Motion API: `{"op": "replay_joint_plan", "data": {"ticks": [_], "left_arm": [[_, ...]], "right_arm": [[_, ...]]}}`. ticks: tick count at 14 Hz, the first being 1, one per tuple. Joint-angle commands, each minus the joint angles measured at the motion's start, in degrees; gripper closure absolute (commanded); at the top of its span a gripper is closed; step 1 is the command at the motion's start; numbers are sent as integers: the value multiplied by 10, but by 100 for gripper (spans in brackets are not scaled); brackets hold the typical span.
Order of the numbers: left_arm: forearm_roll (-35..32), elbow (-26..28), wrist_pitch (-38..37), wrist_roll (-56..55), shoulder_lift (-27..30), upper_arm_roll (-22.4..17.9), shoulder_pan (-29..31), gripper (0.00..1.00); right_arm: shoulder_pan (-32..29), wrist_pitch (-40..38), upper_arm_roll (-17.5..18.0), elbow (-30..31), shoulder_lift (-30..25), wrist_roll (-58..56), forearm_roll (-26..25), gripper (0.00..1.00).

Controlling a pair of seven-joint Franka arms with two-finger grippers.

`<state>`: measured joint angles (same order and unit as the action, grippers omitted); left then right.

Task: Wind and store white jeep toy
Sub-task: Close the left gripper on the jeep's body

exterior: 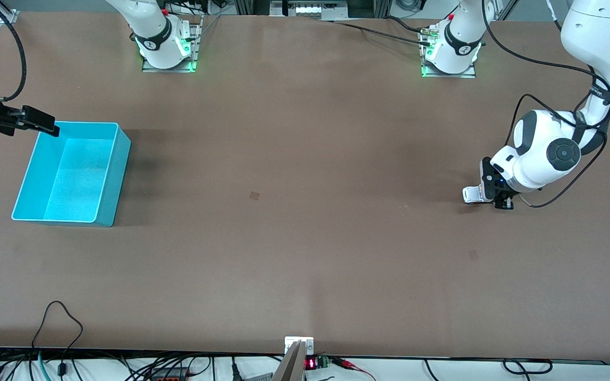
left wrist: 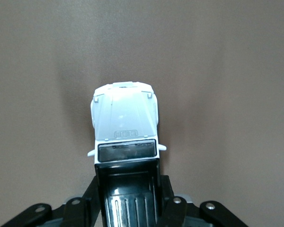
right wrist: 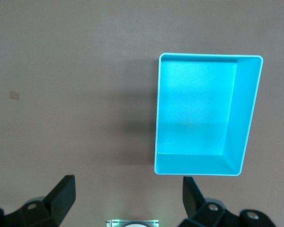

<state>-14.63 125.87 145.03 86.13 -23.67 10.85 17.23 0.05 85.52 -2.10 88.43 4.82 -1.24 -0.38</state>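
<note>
Left end effector (left wrist: 128,208) is clamped on the black rear of the white jeep toy (left wrist: 125,125), low on the tabletop (exterior: 305,238) at the left arm's end (grasp made). Winding and storing remain, I judge. Turquoise bin (exterior: 119,174) holds nothing. Right end effector (right wrist: 128,198) waits above the tabletop beside it, spread wide.

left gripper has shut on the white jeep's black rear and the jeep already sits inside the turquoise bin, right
Not quite. The left gripper is shut on the white jeep, but the jeep sits on the bare table; the front view shows the turquoise bin empty at the right arm's end.
</note>
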Motion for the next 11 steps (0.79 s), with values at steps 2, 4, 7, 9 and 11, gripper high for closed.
{"op": "replay_joint_plan", "data": {"ticks": [2,4,7,9,11], "left_arm": [[-9,16,-20,19,31,11,10,65],[-8,17,-32,14,37,16,10,66],[-5,17,-42,4,42,20,10,68],[-5,17,-41,-28,40,22,10,68],[-5,17,-36,-40,35,22,10,69]], "right_arm": [[-1,-4,1,7,-9,-10,-2,0],[-1,-4,0,7,-9,-10,-2,0],[-1,-4,0,7,-9,-10,-2,0],[-1,-4,0,7,-8,-10,-2,0],[-1,-4,1,7,-9,-10,-2,0]]}}
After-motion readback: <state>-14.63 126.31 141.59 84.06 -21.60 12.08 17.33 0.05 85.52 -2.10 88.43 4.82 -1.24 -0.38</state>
